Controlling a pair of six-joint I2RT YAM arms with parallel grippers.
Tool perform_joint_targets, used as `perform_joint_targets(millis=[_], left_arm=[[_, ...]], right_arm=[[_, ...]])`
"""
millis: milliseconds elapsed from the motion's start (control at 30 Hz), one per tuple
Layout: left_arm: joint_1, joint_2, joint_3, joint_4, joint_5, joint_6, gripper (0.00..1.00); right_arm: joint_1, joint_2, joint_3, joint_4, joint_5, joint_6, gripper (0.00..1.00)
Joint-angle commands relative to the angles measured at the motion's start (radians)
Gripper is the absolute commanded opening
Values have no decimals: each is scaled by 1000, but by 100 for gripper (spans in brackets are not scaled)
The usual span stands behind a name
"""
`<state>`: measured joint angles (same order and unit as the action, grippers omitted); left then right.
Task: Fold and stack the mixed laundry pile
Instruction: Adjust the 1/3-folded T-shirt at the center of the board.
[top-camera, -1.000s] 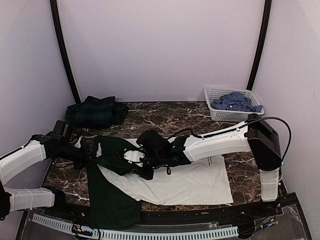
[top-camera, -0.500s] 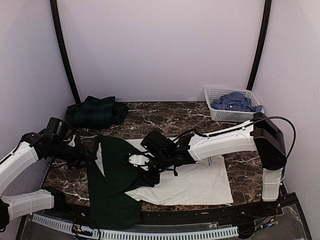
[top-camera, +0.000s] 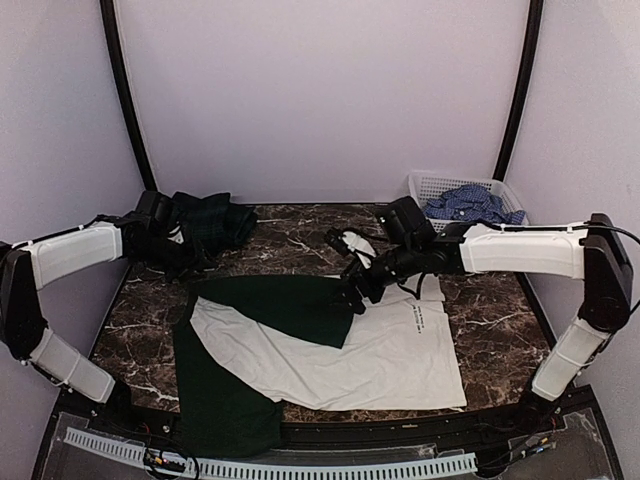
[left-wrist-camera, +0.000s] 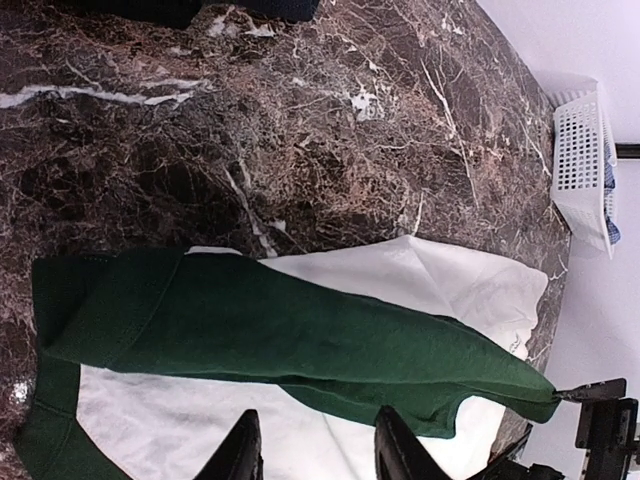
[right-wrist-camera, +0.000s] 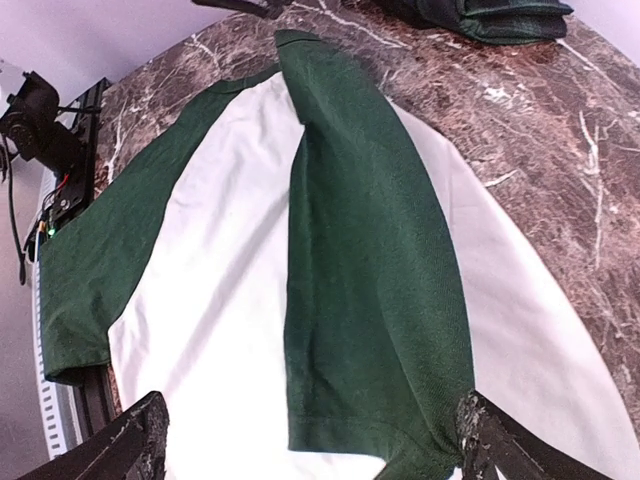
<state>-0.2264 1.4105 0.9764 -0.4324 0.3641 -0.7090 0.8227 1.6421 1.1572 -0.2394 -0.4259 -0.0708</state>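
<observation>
Near lip: raglan tee (top-camera: 380, 360), white body w/ dk green sleeves, flat on the marble table (top-camera: 300, 235). Its near sleeve (top-camera: 215, 400) hangs over the front edge, L side.

Mid table: far sleeve (top-camera: 290, 305) lies folded across the chest, cuff end pointing R. Right gripper (right-wrist-camera: 320, 450) hovers over that cuff, fingers spread wide, nothing in them.

Further back: left gripper (left-wrist-camera: 318, 455) sits far-L beyond the tee's shoulder, close to the plaid garment (top-camera: 205, 220). Fingers apart, empty too. Plaid looks roughly folded already.

Far R: blue-check shirt (top-camera: 465, 203) crumpled in the lattice basket (top-camera: 455, 232).

We read this as mid-fold on the tee: one sleeve in, one to go.

- We'd pinch the near sleeve at cuff + shoulder seam.
- Lift low and lay it over the chest w/o dragging the body.
- Pull the tee back from the lip before the hem fold.

Risk we see: the pinch catching body cloth under the sleeve and wrecking the flat lay.
</observation>
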Motion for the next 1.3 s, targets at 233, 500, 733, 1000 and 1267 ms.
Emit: perform_joint_targets(millis=[233, 500, 733, 1000, 1267], left_arm=[[-166, -61, -114, 89, -6, 89, 35], [-66, -84, -150, 73, -164, -45, 38], [-53, -66, -190, 163, -106, -128, 38], [-26, -68, -289, 262, -139, -227, 44], [24, 93, -226, 383, -122, -198, 43]], right_arm=[[24, 119, 33, 26, 35, 61, 91], [21, 191, 133, -17, 127, 71, 90], [15, 215, 177, -37, 158, 71, 90], [-3, 232, 220, -51, 148, 71, 90], [-3, 268, 254, -74, 124, 71, 91]])
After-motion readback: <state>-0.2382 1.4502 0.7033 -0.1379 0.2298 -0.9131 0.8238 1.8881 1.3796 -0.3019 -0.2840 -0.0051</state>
